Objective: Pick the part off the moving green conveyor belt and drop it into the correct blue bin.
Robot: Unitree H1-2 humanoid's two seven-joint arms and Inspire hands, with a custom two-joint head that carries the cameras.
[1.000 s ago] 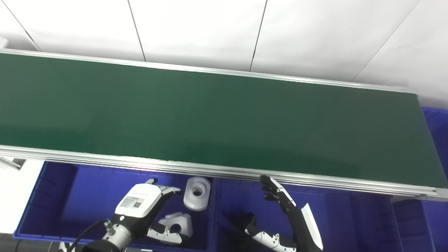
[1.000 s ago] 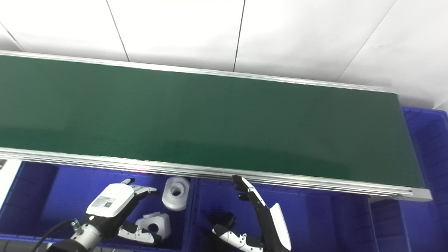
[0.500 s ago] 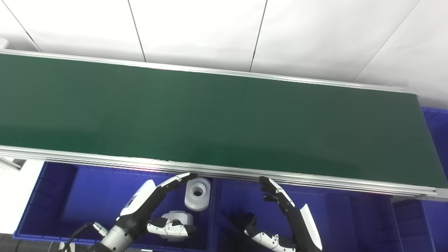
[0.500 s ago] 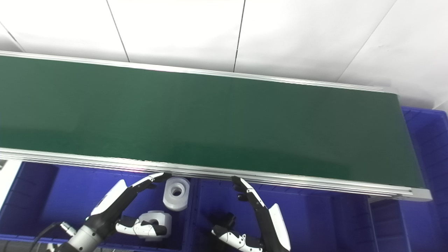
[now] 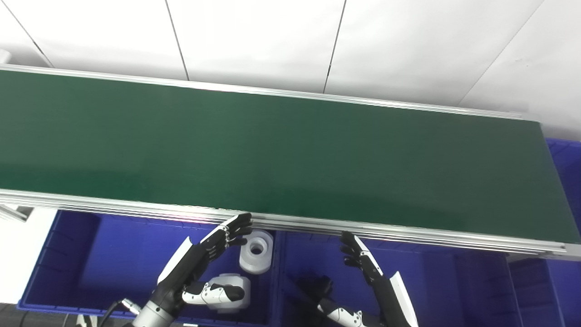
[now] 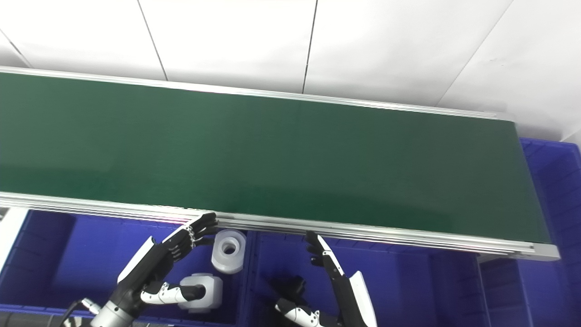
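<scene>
The green conveyor belt [image 5: 281, 154] runs across the view with no part on it. My left hand [image 5: 199, 263] is open and empty above the left blue bin [image 5: 91, 254], its fingertips close to the belt's near rail. Two white parts lie in that bin: a round one with a hole [image 5: 256, 251] and a blocky one [image 5: 233, 290] partly hidden behind my thumb. My right hand [image 5: 372, 281] is open and empty above the middle blue bin [image 5: 435, 277], fingers pointing up toward the rail.
The belt's aluminium near rail [image 5: 317, 225] overhangs the bins. Another blue bin [image 5: 565, 159] stands past the belt's right end. A white wall is behind the belt.
My left hand has turned from palm-down to edge-on and stretched its fingers up toward the rail. My right hand has sunk slightly. The white parts have not moved.
</scene>
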